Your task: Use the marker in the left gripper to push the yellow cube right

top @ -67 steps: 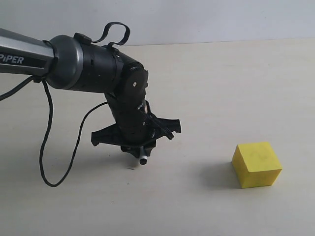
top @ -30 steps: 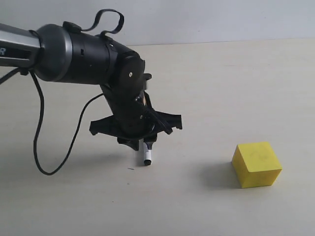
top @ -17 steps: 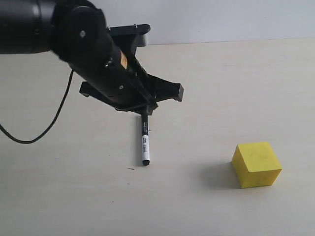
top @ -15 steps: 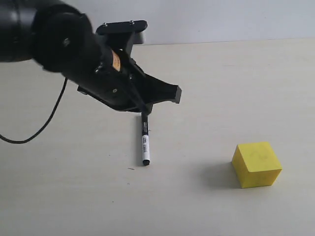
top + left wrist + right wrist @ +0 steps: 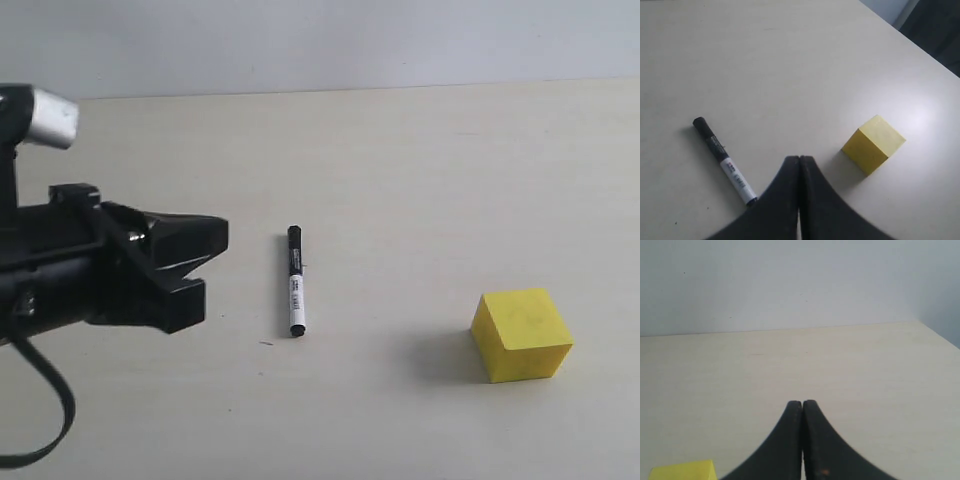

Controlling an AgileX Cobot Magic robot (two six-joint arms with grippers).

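Note:
The marker (image 5: 294,282) lies flat on the table, black cap at the far end, held by nothing. My left gripper (image 5: 205,265) is raised high to the marker's left, apart from it. In the left wrist view this gripper (image 5: 799,159) is shut with nothing between its fingers, and the marker (image 5: 725,162) lies to the left of them in the picture. The yellow cube (image 5: 522,335) stands on the table to the right, well clear of the marker, and shows in the left wrist view too (image 5: 873,143). My right gripper (image 5: 802,403) is shut on nothing, with a corner of the cube (image 5: 682,471) at the frame's edge.
A black cable (image 5: 50,420) loops down from the left arm at the lower left. The beige table (image 5: 420,180) runs back to a pale wall. Its right edge (image 5: 920,47) shows in the left wrist view.
The left gripper let go of the marker, which now lies on the table, and rose and moved to the left. The cube has not moved.

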